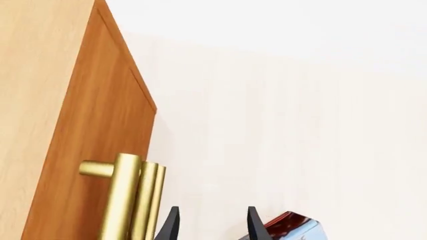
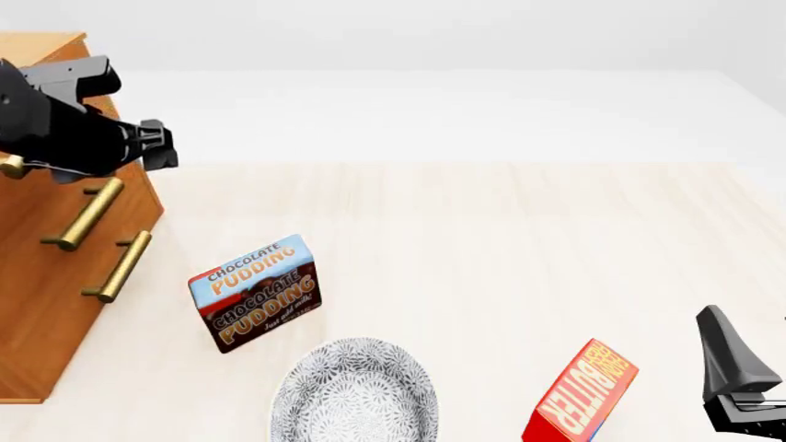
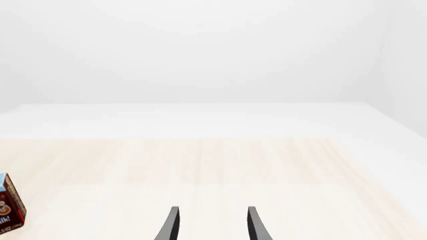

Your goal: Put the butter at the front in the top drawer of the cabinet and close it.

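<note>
butter point(image 2: 583, 394) lower right, lying flat | right gripper point(image 3: 212, 225) apart, empty | left gripper point(image 1: 211, 224) apart beside cabinet point(image 2: 50, 276) handles, upper left

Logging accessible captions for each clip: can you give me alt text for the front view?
A wooden cabinet with brass handles stands at left, the left arm's jaws hidden at its top drawer. On the pale table sit a chocolate pudding box, a patterned plate and a butter carton, beside the right gripper.

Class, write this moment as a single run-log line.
left tool: open, at cabinet handles | right tool: open, empty | butter: on table, untouched | top drawer: not seen open
</note>
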`<state>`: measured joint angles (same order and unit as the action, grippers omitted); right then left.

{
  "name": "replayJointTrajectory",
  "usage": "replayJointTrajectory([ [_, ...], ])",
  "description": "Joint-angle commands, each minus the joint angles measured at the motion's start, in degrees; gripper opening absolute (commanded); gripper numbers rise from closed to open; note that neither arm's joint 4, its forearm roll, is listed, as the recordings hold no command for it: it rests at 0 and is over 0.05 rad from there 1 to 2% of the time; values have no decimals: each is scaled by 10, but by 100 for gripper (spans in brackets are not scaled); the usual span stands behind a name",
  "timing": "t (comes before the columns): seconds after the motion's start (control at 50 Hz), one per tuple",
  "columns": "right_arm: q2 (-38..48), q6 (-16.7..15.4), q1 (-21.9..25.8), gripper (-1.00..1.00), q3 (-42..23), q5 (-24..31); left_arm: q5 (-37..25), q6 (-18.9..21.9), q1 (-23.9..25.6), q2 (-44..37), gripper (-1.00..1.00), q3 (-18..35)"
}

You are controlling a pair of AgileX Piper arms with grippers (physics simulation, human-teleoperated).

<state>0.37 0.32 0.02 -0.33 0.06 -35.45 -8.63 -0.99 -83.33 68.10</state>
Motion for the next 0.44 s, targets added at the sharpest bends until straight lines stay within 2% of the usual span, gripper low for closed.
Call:
replayJointTrajectory([
  [0.02,-1,-1,0,100,0,0,-4,3,-33,18,100,-13],
  [0.16,-1,-1,0,100,0,0,-4,4,-41,24,100,-21],
  [0.44,-1,-1,0,100,0,0,1,-1,20,21,100,-14],
])
